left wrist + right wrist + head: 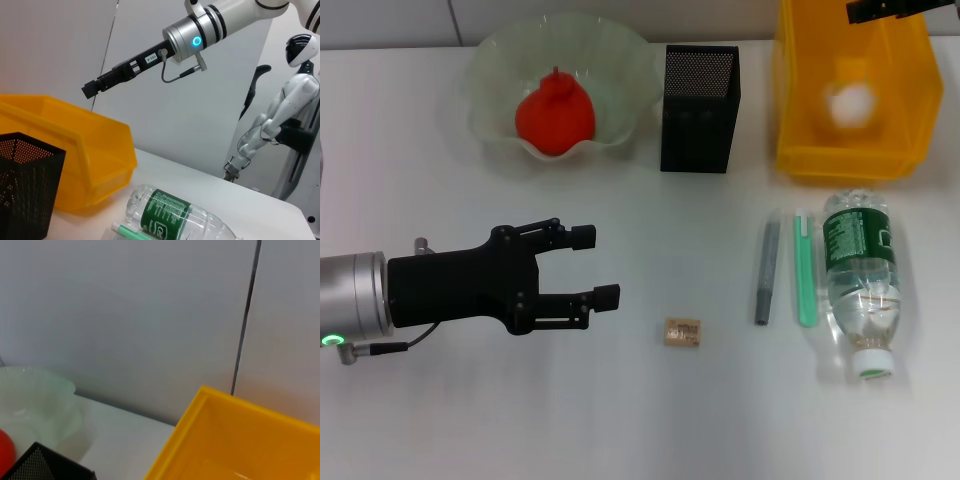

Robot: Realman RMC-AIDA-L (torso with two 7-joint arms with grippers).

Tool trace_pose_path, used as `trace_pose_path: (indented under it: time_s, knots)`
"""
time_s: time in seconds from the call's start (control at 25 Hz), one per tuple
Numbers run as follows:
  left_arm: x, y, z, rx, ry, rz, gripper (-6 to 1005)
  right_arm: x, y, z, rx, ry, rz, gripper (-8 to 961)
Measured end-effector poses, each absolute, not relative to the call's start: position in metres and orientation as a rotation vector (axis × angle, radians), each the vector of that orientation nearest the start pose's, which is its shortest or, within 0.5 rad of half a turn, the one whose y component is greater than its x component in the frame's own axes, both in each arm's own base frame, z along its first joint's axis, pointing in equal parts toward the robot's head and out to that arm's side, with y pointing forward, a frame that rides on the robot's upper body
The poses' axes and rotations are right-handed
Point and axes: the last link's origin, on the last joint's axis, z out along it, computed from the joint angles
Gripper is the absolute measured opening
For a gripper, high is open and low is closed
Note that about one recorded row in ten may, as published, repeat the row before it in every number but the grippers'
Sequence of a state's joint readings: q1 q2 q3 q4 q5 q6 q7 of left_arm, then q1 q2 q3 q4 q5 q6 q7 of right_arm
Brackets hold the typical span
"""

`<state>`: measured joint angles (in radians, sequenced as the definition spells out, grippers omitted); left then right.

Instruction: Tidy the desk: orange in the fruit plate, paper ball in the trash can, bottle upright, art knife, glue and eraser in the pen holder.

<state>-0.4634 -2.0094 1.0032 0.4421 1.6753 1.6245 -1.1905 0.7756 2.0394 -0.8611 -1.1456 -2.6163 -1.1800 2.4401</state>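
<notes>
The orange (555, 115) lies in the pale-green fruit plate (492, 70) at the back left. A white paper ball (851, 101) is dropping into the yellow trash can (840, 160) at the back right. My right gripper (885, 8) hangs above that can, also seen in the left wrist view as the right gripper (91, 89). The black mesh pen holder (700, 98) stands between plate and can. The bottle (860, 280) lies on its side, cap toward me. Beside it lie the green art knife (805, 268) and the grey glue stick (766, 270). The tan eraser (682, 332) lies right of my open, empty left gripper (597, 266).
The white desk runs to a pale wall behind the containers. In the left wrist view a white humanoid robot (280, 115) stands beyond the desk's far edge. The right wrist view shows the trash can's rim (200, 415) and part of the fruit plate (40, 405).
</notes>
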Motion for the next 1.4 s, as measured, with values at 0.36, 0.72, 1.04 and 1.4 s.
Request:
trace_pose_path:
  time_s: [0.36,0.72,1.04,1.4]
  knots:
    - [-0.268,0.288,-0.022,-2.836,-0.555,-0.911,834,0.184,0.45,0.103,-2.164,0.935,0.25,842]
    - [-0.268,0.288,-0.022,-2.836,-0.556,-0.91,832,0.163,0.398,0.124,-2.505,0.608,0.644,841]
    - [-0.269,0.289,-0.019,-2.836,-0.571,-0.907,831,0.169,0.358,0.114,-2.875,0.305,0.44,841]
    - [-0.275,0.291,-0.01,-2.781,-0.647,-0.923,829,0.173,0.349,0.095,-3.08,0.097,0.04,840]
